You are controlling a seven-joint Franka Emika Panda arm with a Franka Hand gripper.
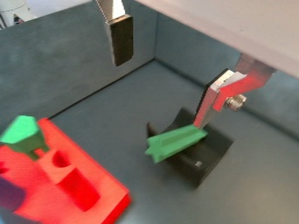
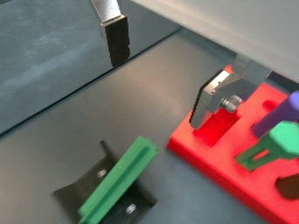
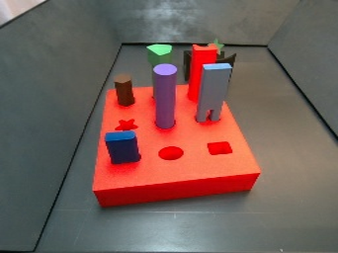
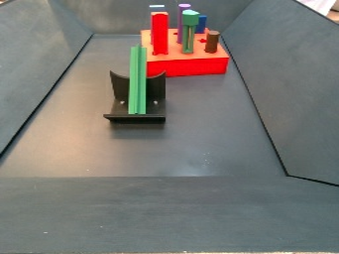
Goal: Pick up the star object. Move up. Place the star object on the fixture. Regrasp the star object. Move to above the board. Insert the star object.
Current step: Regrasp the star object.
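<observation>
While the star object [image 4: 137, 79] is leaning on the fixture [image 4: 134, 111] in a side view, nothing is holding it. It is a long green peg with ridges, and its low end is sitting on the dark base plate near the front of the grey floor [image 4: 159, 149]. Its top is resting against the upright part of the bracket.

The gripper [image 1: 176, 66] is hanging in the air above the fixture, and it is showing only in the wrist views. Its two flat silver fingers [image 2: 112, 26] are standing wide apart, and only the floor is showing in the gap. It is gripping nothing at all. In both wrist views the green peg [image 2: 118, 182] is lying below the fingers, well apart from them.

Farther back, the board [image 4: 185, 62] is sitting on the floor past the fixture. In a side view the bright red slab [image 3: 172, 158] is carrying several pieces. A small blue block [image 3: 121, 147] is standing near its front edge. A tall purple cylinder [image 3: 165, 96] and a grey-blue square post [image 3: 214, 92] are standing in the middle. A short brown peg [image 3: 125, 91] is standing behind them, and a light-green flat-topped piece [image 3: 158, 49] and a tall red post [image 3: 201, 67] are at the back.
</observation>
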